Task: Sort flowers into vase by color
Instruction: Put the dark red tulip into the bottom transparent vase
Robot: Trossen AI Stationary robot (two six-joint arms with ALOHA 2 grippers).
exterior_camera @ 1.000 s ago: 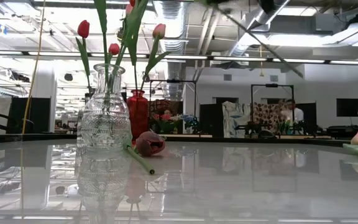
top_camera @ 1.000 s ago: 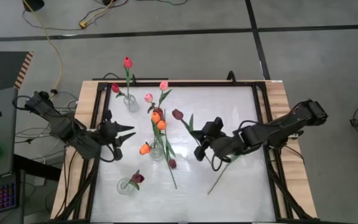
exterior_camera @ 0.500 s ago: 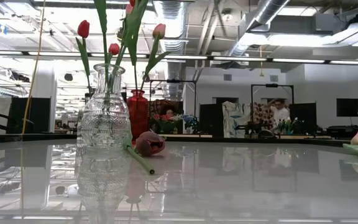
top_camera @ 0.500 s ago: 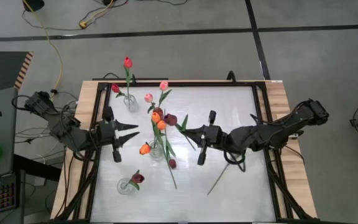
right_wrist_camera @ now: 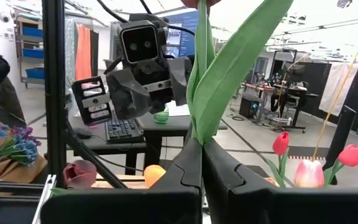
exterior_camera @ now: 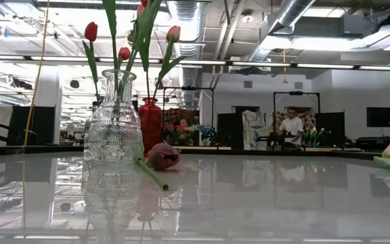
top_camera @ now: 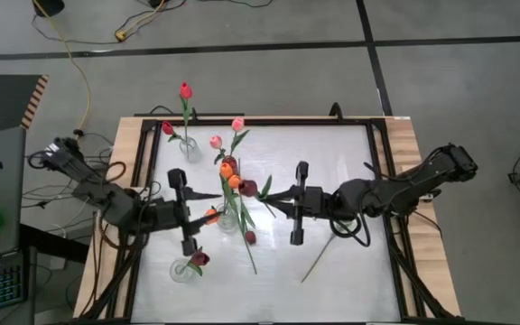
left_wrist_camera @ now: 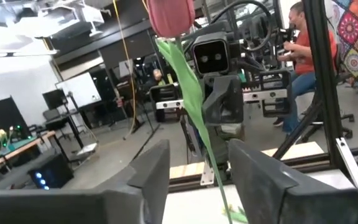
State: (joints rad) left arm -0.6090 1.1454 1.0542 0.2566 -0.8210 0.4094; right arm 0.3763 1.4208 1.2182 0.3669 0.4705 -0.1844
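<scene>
My right gripper [top_camera: 267, 192] hovers level over the table's middle, pointing left, shut on a dark maroon flower [top_camera: 249, 187]. The flower's head [left_wrist_camera: 169, 15] stands above the fingers [right_wrist_camera: 185, 165]. My left gripper [top_camera: 217, 196] faces it from the left, open; in its own view the stem [left_wrist_camera: 199, 134] shows between its fingers [left_wrist_camera: 151, 171], farther off and untouched. Four glass vases stand on the table: a far-left one [top_camera: 188, 149] with red flowers, a middle one [top_camera: 228, 217] with orange ones, a red one behind it with pink ones, and a near one [top_camera: 183, 269] with a maroon one. My right gripper pinches the maroon flower's green stem and the foot of its long leaf [right_wrist_camera: 197, 134] between its two fingers. The fingers come level from the table's right and lie across the stem. The flower is lifted clear and stands nearly upright, head above the fingers.
A maroon flower [top_camera: 250, 237] lies on the table beside the middle vase; its head also shows in the low view [exterior_camera: 162, 156]. A pink flower lies under my right arm. A black frame [top_camera: 382, 162] rims the white tabletop. People sit in the room beyond.
My right gripper has risen and tipped from pointing down to level, rolling as it went; the maroon flower has swung with it from slanting to nearly upright. My left gripper has moved right toward the flower, risen and levelled out.
</scene>
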